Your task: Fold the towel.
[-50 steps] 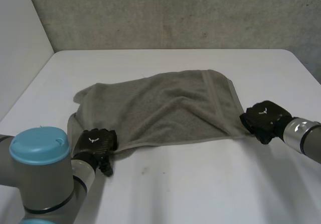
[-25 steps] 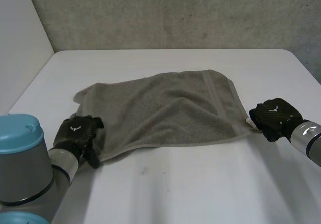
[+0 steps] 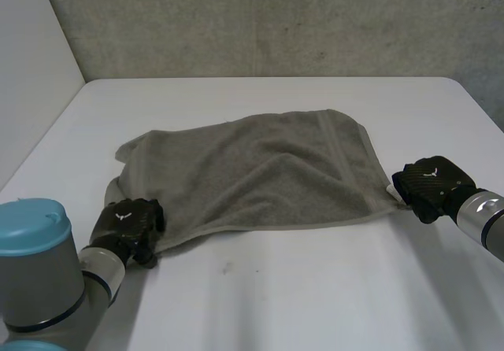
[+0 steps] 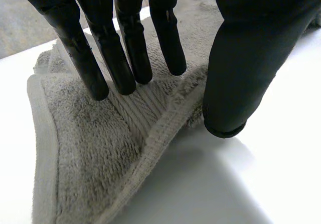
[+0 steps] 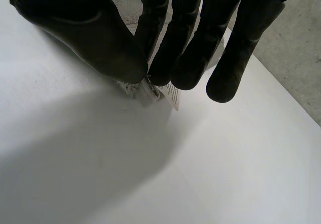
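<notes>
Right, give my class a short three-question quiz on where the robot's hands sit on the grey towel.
1. True or false: the towel lies wholly on the table.
2. What does the right hand pinch? A) the towel's middle B) a white label at the towel's corner C) nothing
3. Where on the towel does the left hand rest its straight fingers?

Key: 1 true. 2 B. 3 On the near left corner, with the thumb beside the hem.
</notes>
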Controlling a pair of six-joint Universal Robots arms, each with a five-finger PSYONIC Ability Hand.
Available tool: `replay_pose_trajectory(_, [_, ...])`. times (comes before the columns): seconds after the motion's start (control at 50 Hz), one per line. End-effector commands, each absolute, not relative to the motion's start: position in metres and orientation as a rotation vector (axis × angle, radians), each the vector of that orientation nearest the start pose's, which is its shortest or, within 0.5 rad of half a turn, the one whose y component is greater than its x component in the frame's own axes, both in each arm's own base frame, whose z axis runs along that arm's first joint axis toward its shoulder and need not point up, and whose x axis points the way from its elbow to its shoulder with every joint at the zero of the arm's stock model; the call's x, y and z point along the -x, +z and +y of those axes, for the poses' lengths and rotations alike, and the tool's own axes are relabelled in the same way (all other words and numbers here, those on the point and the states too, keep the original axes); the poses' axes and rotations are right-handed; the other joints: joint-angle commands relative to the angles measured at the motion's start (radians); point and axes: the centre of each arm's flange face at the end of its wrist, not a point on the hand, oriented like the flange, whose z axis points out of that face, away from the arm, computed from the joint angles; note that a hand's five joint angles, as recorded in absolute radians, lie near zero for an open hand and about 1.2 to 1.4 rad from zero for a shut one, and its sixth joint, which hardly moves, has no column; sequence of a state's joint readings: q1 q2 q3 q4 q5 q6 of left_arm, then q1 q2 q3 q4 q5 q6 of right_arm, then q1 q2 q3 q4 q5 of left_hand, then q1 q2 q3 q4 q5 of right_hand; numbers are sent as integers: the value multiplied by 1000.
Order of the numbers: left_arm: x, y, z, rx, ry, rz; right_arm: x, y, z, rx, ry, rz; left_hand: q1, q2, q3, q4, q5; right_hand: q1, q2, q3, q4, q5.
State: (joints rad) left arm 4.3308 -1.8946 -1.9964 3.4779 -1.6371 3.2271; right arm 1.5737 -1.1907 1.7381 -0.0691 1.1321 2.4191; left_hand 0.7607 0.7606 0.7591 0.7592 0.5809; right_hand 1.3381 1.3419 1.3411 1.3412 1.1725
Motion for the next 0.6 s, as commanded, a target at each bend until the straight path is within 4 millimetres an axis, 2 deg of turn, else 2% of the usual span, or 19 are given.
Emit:
replay_pose_trajectory(0.02, [225,116,-227,-561,-1825,2627,-170,154,-308,1261,-1708,2333,216,216,218,218,221,58,54,55,55,49])
replay_pose_trajectory(0.08, [222,117,-233,-553,-1836,2603,-170,154,-308,1261,-1710,2332,336,336,338,338,341,58,54,55,55,49])
replay_pose_trajectory(0.22, [210,119,-246,-596,-1818,2501,-166,157,-311,1249,-1728,2355,331,331,332,332,336,58,54,55,55,49])
replay_pose_trajectory(0.32, [200,119,-249,-608,-1780,2465,-165,157,-312,1243,-1733,2364,251,251,253,253,257,58,54,55,55,49])
replay_pose_trajectory(0.36, [195,119,-248,-606,-1758,2460,-165,156,-312,1236,-1730,2369,73,73,75,75,79,58,54,55,55,49])
replay_pose_trajectory(0.46, [190,120,-245,-593,-1747,2457,-165,157,-312,1235,-1732,2370,-42,-42,-40,-40,-36,58,54,55,55,49])
replay_pose_trajectory(0.6, [184,120,-242,-568,-1732,2460,-166,156,-311,1239,-1725,2370,-77,-77,-76,-76,-72,58,54,55,55,49])
